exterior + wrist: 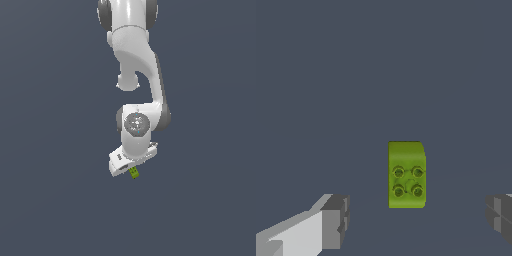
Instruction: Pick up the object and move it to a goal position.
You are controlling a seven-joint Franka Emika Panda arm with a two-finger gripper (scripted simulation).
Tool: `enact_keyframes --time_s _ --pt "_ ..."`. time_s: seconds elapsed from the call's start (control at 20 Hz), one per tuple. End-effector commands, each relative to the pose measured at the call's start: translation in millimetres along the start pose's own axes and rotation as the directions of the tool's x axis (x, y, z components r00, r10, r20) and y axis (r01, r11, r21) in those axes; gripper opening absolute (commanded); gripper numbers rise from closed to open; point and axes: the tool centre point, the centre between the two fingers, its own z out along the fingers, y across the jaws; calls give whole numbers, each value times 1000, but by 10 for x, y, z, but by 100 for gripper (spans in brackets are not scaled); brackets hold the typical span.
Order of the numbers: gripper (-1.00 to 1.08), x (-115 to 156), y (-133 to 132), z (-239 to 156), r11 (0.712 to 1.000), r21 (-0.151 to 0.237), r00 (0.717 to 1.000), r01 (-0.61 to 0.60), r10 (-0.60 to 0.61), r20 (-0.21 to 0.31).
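The object is a tiny lime-green rectangular block (406, 175) with several small dark studs on top, lying on the dark grey floor. In the exterior view it (134, 173) peeks out just under the white hand of the arm. My gripper (416, 220) is open, its two grey fingertips (336, 220) spread wide, one on each side of the block and apart from it. The block lies between the fingers, a little ahead of the line joining their tips. In the exterior view the gripper (131, 170) is mostly hidden by the hand, hovering right over the block.
The white Franka arm (137, 75) comes down from the top of the exterior view. The plain dark grey floor (50, 200) stretches around it with no other objects showing.
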Motion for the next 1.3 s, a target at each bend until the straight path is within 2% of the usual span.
enact_keyframes --time_s 0.0,0.55,0.85,0.9,1.25 --pt "100 2 0 1 1000 0 1000 0 0 0" --pt "100 -2 -2 438 1000 0 1000 4 -4 -2" --pt "100 12 4 504 1000 0 1000 4 -4 -2" --pt "-100 12 4 504 1000 0 1000 4 -4 -2" --pt "-100 12 4 504 1000 0 1000 4 -4 -2"
